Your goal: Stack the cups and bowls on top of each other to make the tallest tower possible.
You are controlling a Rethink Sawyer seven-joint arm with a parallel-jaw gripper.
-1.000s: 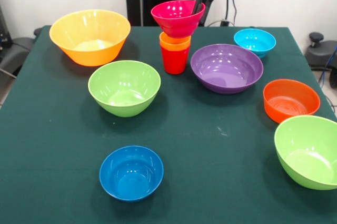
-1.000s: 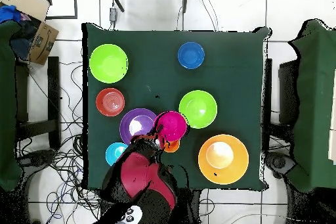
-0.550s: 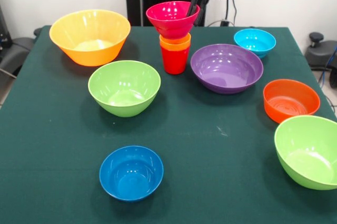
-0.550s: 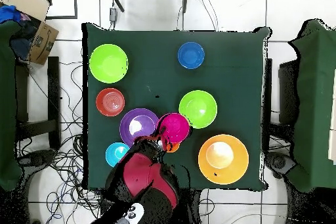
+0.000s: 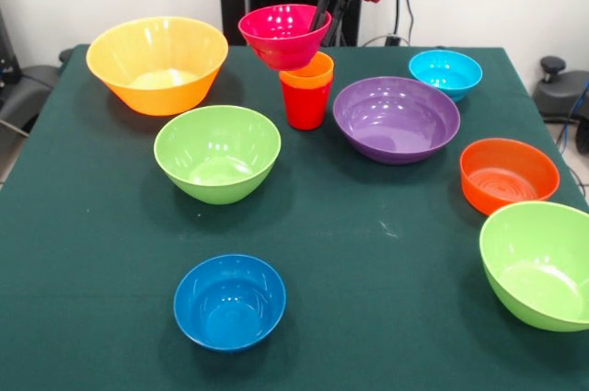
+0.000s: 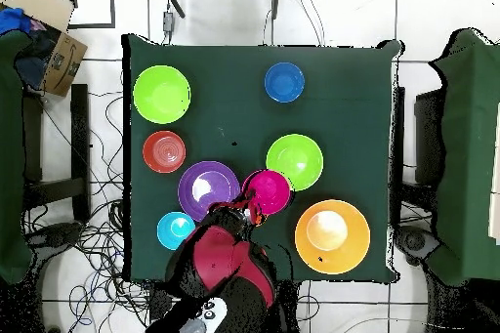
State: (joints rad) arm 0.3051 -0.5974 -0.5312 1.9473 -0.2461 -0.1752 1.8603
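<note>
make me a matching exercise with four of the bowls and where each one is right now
Bowls:
1. pink bowl
2. dark blue bowl
3. purple bowl
4. light blue bowl

Places, front view:
A. alone near the front edge
B. just right of the red cup
C. held tilted in the gripper
D. far right corner

Pairs: 1-C, 2-A, 3-B, 4-D

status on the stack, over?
Gripper shut on pink bowl rim, bowl tilted, off-centre over orange cup nested in red cup. Seven bowls loose on table. Nothing blocking.
</note>
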